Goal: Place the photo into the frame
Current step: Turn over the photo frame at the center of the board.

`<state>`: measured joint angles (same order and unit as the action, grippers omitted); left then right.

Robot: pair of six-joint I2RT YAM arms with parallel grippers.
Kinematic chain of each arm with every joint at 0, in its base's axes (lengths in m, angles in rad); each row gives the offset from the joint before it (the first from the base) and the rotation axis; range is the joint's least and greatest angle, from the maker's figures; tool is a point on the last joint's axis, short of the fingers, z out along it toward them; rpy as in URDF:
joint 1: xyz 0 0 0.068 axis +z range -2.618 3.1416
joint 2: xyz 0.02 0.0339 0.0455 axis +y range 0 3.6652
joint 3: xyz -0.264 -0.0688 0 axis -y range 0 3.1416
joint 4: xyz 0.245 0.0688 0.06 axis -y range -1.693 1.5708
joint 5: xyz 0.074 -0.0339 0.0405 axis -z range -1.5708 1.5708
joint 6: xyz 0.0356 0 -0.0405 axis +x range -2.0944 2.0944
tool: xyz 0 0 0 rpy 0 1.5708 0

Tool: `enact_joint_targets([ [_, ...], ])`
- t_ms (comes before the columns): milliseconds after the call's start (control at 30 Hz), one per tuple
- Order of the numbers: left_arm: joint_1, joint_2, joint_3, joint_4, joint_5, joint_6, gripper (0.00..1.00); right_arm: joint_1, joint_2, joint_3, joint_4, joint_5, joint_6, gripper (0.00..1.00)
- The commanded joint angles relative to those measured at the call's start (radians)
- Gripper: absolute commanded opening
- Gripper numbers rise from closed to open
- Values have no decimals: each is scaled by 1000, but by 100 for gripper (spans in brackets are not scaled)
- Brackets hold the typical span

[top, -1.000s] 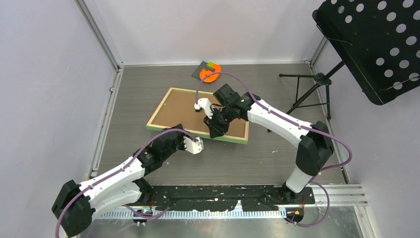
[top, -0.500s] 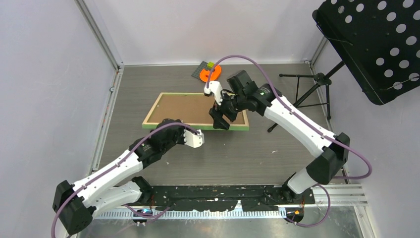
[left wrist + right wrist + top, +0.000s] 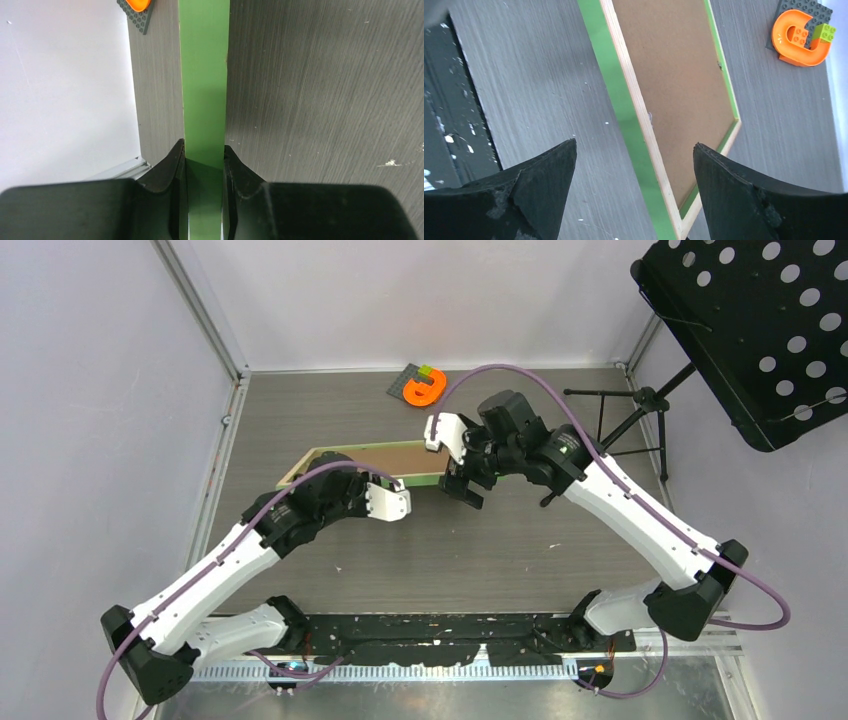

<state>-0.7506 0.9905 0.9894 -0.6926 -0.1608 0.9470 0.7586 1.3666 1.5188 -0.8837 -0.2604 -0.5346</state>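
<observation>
Raised since a second ago, the frame [image 3: 204, 75] tilts steeply, its long axis running left-right across the desk [image 3: 500, 540]. The left tool [image 3: 204, 155] pinches its green rail, and the right tool [image 3: 634, 145] gapes wide above it.

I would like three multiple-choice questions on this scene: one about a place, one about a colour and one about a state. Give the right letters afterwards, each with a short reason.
1. Where does the orange toy lie?
A) inside the frame
B) on the far side of the table, beyond the frame
C) between the arm bases

2. What colour is the rail that the left gripper clamps?
A) red
B) blue
C) green

3. In what state is the right gripper?
A) open, holding nothing
B) shut on the frame
C) shut on the orange toy

Answers:
1 B: the top view shows the toy past the frame's far rail.
2 C: the left wrist view shows a green rail pinched between the fingers.
3 A: the right wrist view shows its fingers wide apart, with the frame beyond them and untouched.
</observation>
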Motion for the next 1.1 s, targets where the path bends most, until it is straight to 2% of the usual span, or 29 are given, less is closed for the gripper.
enact_joint_targets([
  [0, 2, -26, 86, -51, 54, -13, 0, 24, -23, -31, 45, 116, -95, 93],
  [433, 2, -30, 184, -150, 104, -23, 0, 57, 15, -73, 108, 144, -149, 93],
  [667, 2, -22, 226, -176, 125, -25, 0, 65, 70, -74, 135, 151, -149, 87],
  [733, 2, -20, 233, -180, 126, -23, 0, 66, 79, -70, 140, 149, -150, 81],
  [800, 2, -20, 235, -180, 127, -22, 0, 66, 86, -59, 136, 142, -148, 71],
  [833, 2, -19, 237, -180, 126, -22, 0, 65, 87, -54, 132, 139, -147, 59],
  [867, 2, -19, 237, -178, 124, -22, 0, 65, 88, -45, 126, 134, -145, 53],
  [900, 2, -18, 237, -177, 121, -24, 0, 65, 88, -40, 122, 131, -144, 42],
  [933, 3, -18, 237, -175, 117, -25, 0, 65, 87, -30, 113, 127, -142, 37],
  [967, 5, -17, 237, -171, 114, -28, 0, 65, 87, -26, 110, 125, -142, 26],
  [1000, 7, -17, 238, -167, 112, -30, 0, 65, 86, -18, 103, 125, -142, 20],
  [1033, 11, -18, 240, -165, 112, -32, 4, 65, 81, -15, 101, 125, -140, 10],
  [1067, 16, -19, 242, -161, 111, -36, 14, 65, 79, -10, 98, 123, -139, 8],
])
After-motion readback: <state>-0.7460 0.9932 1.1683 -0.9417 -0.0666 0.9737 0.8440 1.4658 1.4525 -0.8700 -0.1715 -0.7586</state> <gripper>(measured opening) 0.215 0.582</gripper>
